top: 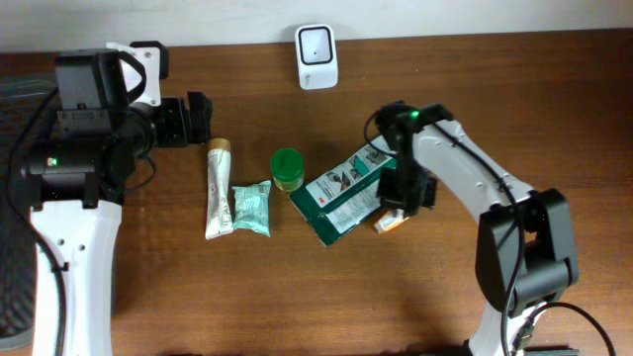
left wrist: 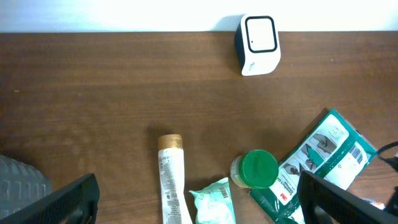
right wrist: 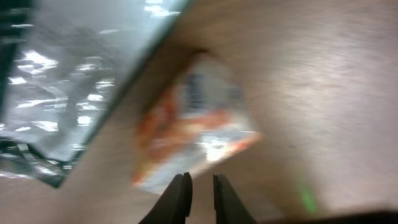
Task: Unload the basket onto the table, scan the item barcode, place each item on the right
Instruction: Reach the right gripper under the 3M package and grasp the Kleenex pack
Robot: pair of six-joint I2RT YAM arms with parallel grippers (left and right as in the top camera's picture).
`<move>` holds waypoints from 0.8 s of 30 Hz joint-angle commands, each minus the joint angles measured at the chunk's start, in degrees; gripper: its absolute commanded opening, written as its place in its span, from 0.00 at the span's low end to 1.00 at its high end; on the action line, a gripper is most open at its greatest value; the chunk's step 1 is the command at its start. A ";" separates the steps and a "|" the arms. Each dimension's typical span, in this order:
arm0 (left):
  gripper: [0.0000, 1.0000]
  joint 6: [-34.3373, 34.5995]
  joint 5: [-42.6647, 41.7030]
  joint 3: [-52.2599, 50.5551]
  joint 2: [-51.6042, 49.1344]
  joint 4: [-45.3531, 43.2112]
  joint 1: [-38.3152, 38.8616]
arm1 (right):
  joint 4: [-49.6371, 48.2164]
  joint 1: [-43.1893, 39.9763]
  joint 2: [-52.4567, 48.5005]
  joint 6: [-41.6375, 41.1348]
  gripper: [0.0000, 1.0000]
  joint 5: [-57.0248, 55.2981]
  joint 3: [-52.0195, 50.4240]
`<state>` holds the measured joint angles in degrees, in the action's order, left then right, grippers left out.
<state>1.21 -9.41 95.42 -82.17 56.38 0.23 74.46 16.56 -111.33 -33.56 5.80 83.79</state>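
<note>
Orange-and-white packet (top: 389, 223), judged to be the item to scan because the right arm's jaws are at it, lies right of centre on the table (top: 198, 287), touching or just beside the near right edge of a green package (top: 346, 193). From left to right: the left gripper (top: 201, 120) stands with its jaws spread wide and empty at the far left, well apart from the packet. A cream tube (top: 218, 188), a pale green sachet (top: 251, 208) and a green-lidded jar (top: 287, 168) lie between. The white scanner (top: 316, 56) stands at the far edge, left of and beyond the packet. The right gripper (right wrist: 200, 180), clearly the nearer one, has its jaws drawn almost together. In the wrist view the packet lies directly ahead of the tips, its long axis running diagonally. Blur hides whether its near edge is pinched or merely close. No barcode can be made out on the packet, and from overhead the wrist covers most of it.
</note>
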 commanded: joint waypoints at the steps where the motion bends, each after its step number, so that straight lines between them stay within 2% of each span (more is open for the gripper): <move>1: 0.99 -0.85 0.24 0.85 0.66 -0.04 -0.31 | 0.76 -1.38 0.46 4.68 0.12 -1.33 0.74; 4: 0.99 -0.85 0.24 0.85 0.66 -0.04 -0.31 | -2.08 -1.03 0.48 4.85 0.08 0.76 0.76; 10: 0.99 -0.85 0.24 0.85 0.66 -0.04 -0.31 | -12.20 1.92 0.35 4.68 0.07 5.16 0.74; 17: 0.99 -0.85 0.24 0.85 0.66 -0.04 -0.31 | -10.10 4.57 0.24 2.64 0.07 1.01 -3.08; 24: 0.99 -0.85 0.24 0.85 0.66 -0.04 -0.31 | -6.12 1.62 0.52 2.67 0.04 -3.72 -7.69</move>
<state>1.21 -9.41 95.42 -82.17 56.38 0.23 66.67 20.10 -111.33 -30.20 6.70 76.60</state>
